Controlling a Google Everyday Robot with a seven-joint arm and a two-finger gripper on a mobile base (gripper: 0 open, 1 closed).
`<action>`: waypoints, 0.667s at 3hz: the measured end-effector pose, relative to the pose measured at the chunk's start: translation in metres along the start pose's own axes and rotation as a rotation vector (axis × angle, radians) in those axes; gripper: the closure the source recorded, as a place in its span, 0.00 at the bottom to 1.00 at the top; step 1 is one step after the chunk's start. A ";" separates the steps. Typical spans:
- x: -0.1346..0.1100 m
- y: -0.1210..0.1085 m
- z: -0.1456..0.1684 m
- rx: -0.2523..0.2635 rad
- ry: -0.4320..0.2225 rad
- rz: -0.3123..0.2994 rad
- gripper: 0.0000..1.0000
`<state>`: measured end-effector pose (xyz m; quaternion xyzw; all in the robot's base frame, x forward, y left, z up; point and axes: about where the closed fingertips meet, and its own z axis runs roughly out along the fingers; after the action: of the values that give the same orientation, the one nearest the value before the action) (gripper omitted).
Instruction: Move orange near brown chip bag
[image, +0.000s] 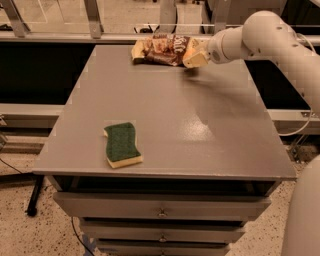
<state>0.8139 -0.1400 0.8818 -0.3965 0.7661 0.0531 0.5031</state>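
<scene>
The brown chip bag (161, 49) lies at the far edge of the grey table (210, 135), wrinkled, with tan edges. My gripper (196, 56) reaches in from the right on the white arm and sits just above the table at the bag's right end. It is shut on the orange (192, 61), which shows only as a pale orange lump at its tip, touching or almost touching the bag. The rest of the orange is hidden by the gripper.
A green-and-yellow sponge (121, 145) lies near the table's front left. A metal rail and posts (95, 20) run behind the far edge. Drawers (160, 212) sit under the tabletop. The arm's elbow (270, 30) hangs over the back right corner.
</scene>
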 end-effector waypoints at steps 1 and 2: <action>0.007 -0.009 0.002 0.024 0.017 0.006 1.00; 0.012 -0.013 0.003 0.031 0.034 0.016 0.81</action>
<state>0.8224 -0.1537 0.8745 -0.3835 0.7782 0.0385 0.4958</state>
